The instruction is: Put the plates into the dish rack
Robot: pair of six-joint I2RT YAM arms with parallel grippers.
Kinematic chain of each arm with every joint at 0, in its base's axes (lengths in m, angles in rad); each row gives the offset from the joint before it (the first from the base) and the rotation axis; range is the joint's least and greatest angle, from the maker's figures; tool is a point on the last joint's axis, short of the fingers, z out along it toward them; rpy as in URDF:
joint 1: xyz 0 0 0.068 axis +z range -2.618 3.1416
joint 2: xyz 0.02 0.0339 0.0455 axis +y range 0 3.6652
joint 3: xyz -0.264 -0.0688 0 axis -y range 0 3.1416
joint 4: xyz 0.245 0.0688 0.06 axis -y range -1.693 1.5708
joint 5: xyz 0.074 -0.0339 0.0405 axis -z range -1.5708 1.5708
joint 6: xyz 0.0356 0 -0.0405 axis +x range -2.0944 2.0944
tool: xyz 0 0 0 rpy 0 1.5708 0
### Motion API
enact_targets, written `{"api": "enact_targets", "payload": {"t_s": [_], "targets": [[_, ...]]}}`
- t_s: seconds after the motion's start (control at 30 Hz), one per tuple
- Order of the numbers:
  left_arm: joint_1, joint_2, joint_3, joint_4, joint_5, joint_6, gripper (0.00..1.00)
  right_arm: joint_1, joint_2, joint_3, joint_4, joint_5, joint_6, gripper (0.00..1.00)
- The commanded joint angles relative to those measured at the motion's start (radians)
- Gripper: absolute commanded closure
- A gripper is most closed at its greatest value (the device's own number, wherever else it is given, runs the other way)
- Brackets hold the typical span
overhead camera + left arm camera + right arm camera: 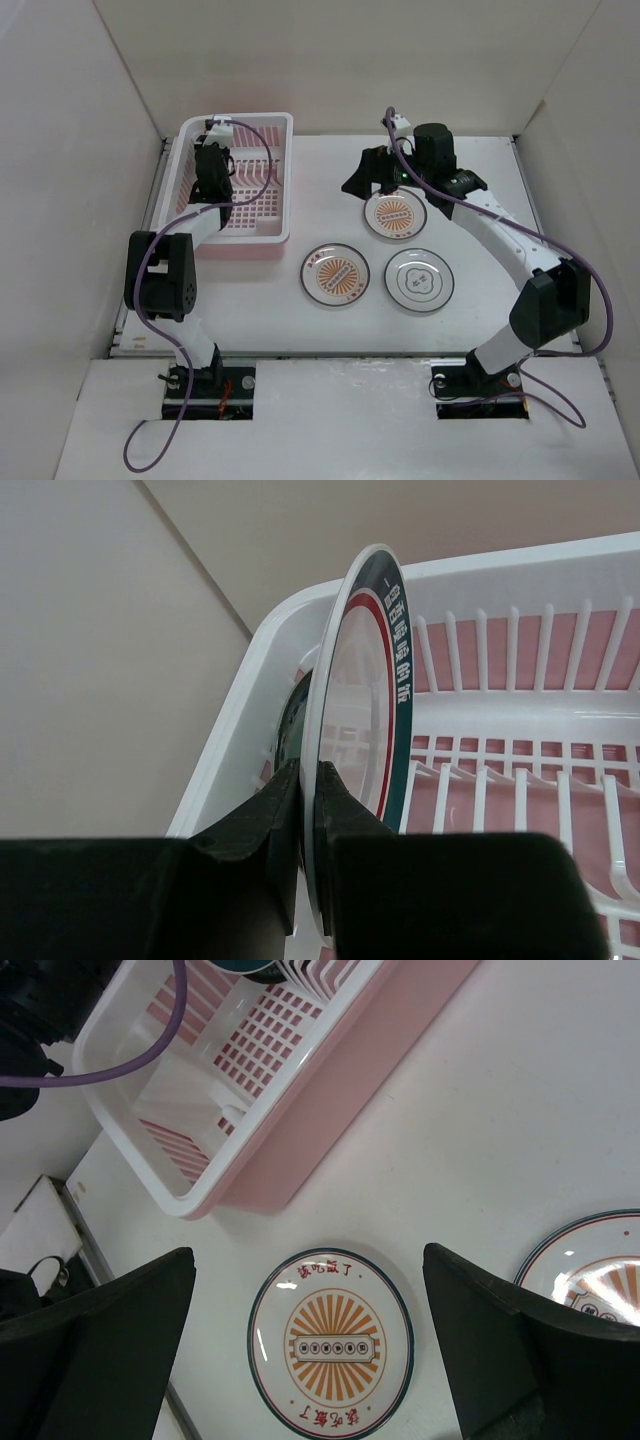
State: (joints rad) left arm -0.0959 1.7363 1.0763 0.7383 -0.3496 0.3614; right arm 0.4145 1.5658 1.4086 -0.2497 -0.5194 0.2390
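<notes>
My left gripper (212, 142) (308, 772) is shut on the edge of the white plate with teal rim (355, 680). It holds the plate upright at the far end of the pink dish rack (287, 180) (500, 570). The dark green plate (292, 715) stands right behind it. My right gripper (375, 182) (308, 1260) is open and empty, high above the table. One sunburst plate (335, 273) (330, 1340) lies flat below, between its fingers. The other sunburst plate (395, 215) (600, 1270) and the white plate with grey pattern (420, 280) also lie flat on the table.
The rack (330, 1090) has white divider tines (560, 810) along its base, to the right of the held plate. White walls enclose the table on the left, back and right. A purple cable (150, 1040) runs over the rack.
</notes>
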Motion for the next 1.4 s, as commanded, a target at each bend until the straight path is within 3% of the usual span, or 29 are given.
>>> {"api": "enact_targets", "payload": {"t_s": [0.0, 1.37], "targets": [[0.007, -0.008, 0.008, 0.079, -0.014, -0.019, 1.00, 0.010, -0.004, 0.004, 0.049, 0.002, -0.013, 0.00], [0.007, -0.066, 0.017, 0.016, 0.023, -0.075, 1.00, 0.029, 0.023, 0.004, 0.058, -0.007, -0.032, 0.00]]}}
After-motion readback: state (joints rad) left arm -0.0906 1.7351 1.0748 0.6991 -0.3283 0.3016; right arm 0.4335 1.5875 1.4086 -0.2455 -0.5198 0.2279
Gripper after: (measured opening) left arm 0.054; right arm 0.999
